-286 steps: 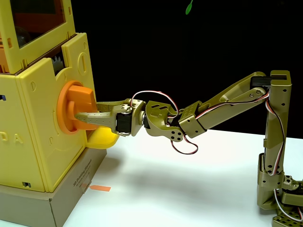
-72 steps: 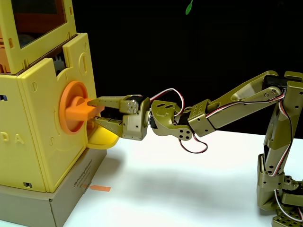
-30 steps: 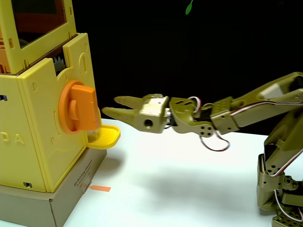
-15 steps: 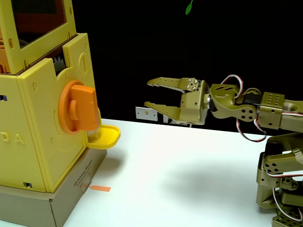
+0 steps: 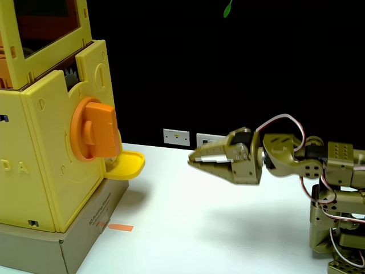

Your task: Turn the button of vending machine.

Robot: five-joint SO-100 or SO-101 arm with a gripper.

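Button [image 5: 94, 130] on vending machine [image 5: 45, 142] side, bar upright, above yellow tray [image 5: 126, 165]. Gripper [image 5: 197, 161] well apart over white surface [image 5: 199, 228], jaws nearly together. For next turn: open wide, approach square, clamp bar, rotate wrist.

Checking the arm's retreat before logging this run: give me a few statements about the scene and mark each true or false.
1. The gripper is clear of the knob. True.
2. The knob's bar lies level. False: it stands nearly upright.
3. The yellow tray sits just below the knob. True.
4. The fingers are spread wide. False: they are nearly together, holding nothing.
5. The vending machine stands straight on the white table. False: it rests on a grey cardboard base.
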